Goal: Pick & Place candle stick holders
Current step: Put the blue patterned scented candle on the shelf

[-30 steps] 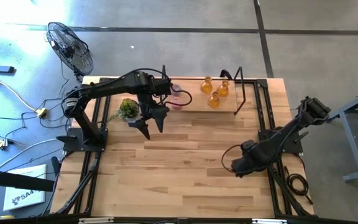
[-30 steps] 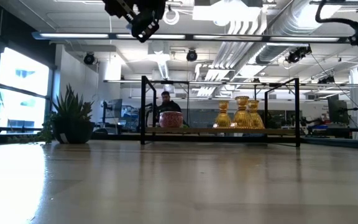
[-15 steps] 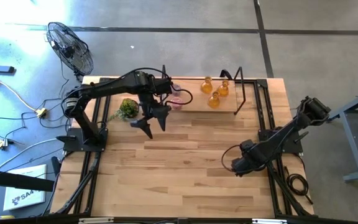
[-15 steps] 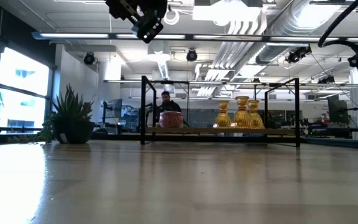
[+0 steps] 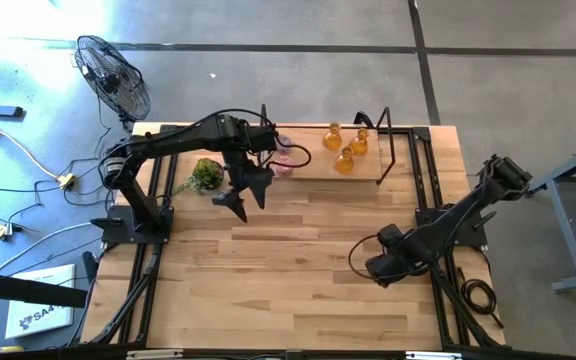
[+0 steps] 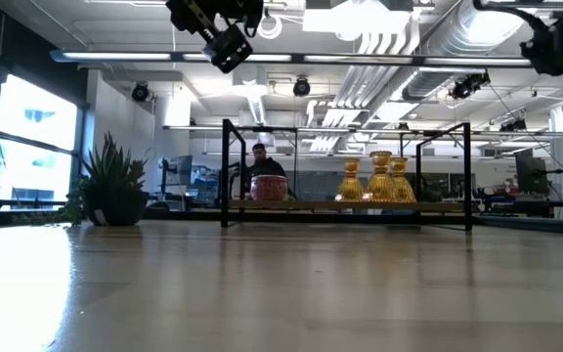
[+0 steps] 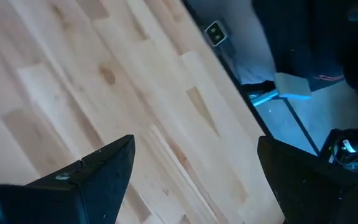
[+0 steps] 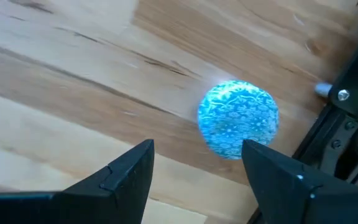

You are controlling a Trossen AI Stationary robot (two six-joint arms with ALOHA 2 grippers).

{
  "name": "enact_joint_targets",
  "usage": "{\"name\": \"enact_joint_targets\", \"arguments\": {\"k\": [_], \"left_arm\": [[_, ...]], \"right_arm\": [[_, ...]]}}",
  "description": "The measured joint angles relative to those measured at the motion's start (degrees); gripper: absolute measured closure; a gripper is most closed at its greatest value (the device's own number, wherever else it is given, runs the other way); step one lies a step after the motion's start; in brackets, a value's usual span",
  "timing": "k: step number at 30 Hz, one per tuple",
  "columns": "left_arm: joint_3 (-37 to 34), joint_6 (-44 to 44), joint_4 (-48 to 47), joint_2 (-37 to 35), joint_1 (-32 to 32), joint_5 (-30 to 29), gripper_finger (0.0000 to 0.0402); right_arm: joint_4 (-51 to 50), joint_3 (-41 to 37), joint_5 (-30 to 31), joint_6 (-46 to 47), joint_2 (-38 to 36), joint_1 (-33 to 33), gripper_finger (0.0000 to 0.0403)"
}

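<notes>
Left arm: I reach across the table's far left, my left gripper [image 5: 244, 197] raised, fingers spread.
Right arm: folded low at right, my right gripper [image 5: 373, 266] fingers parted.

Right hand [image 5: 373, 268] shifted a little toward the left side of the bench [image 5: 298, 290] and slightly nearer its front edge since a second ago; in the low view, moved from the right edge, upper part, up into the top right corner. Left hand [image 5: 246, 198] drawn back a touch toward the rear of the bench, edging away from the plant ball [image 5: 206, 173]
</notes>
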Motion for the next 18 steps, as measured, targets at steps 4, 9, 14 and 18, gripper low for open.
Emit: {"name": "enact_joint_targets", "arguments": {"k": [4,9,14,18], "left_arm": [[0.00,-4.37,0.00,0.00,0.00,-3.99,0.0066],[0.00,-9.45,0.04,-0.02,0.00,-9.47,0.0066],[0.00,-10.64,0.95,-0.02,0.00,-15.55,0.0066],[0.01,-10.65,3.97,-0.02,0.00,-20.53,0.0066]], "right_arm": [[-2.19,2.26,1.28,0.10,0.00,0.00,0.0164],[-3.29,4.19,3.06,0.14,0.00,0.00,0.0164],[-3.14,5.42,5.13,0.27,0.00,0.00,0.0164],[-2.82,5.97,6.38,1.43,0.00,-0.02,0.0164]]}}
